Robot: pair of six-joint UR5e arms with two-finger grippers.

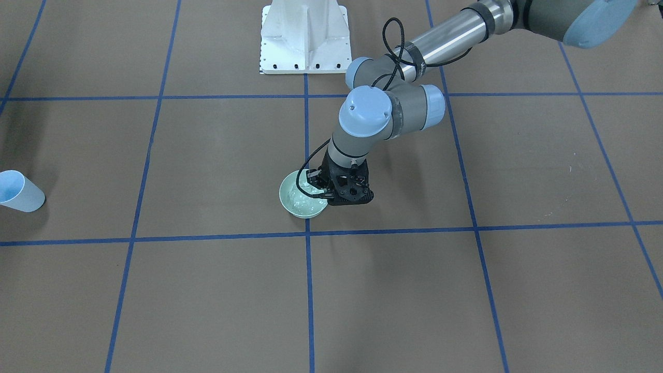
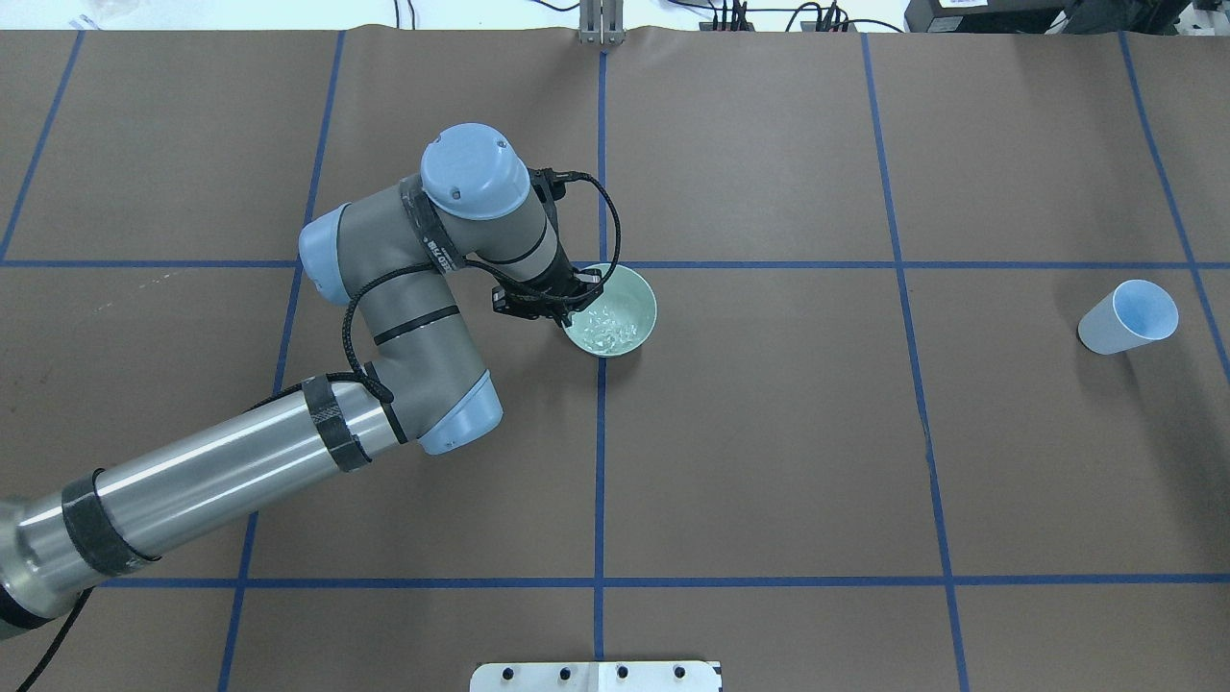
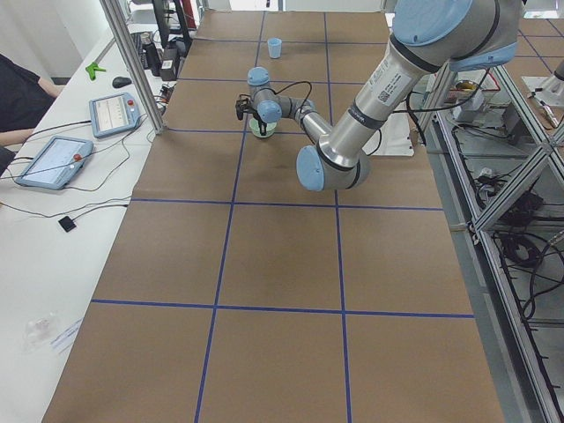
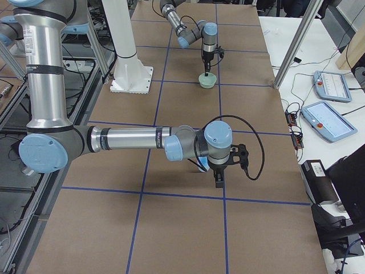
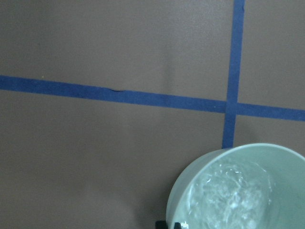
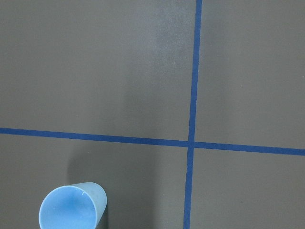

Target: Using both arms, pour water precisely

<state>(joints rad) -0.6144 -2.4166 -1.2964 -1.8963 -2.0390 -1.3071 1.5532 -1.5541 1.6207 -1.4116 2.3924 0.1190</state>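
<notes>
The pale green bowl (image 2: 625, 293) stands on the brown table near its middle. Water (image 2: 607, 329) glints in rippled patches on its bottom, and shows the same in the left wrist view (image 5: 228, 195). My left gripper (image 2: 567, 306) points straight down and is shut on the bowl's rim on my left side; it also shows in the front view (image 1: 325, 192). The pale blue cup (image 2: 1129, 317) stands upright far to my right and looks empty from the right wrist view (image 6: 71, 207). My right gripper (image 4: 218, 181) shows only in the right side view, pointing down beside the cup; I cannot tell whether it is open or shut.
The white bolted pedestal (image 1: 304, 36) stands at the robot's edge of the table. Blue tape lines (image 2: 601, 432) divide the brown paper into squares. Tablets (image 3: 53, 159) and cables lie on the white bench beyond the far edge.
</notes>
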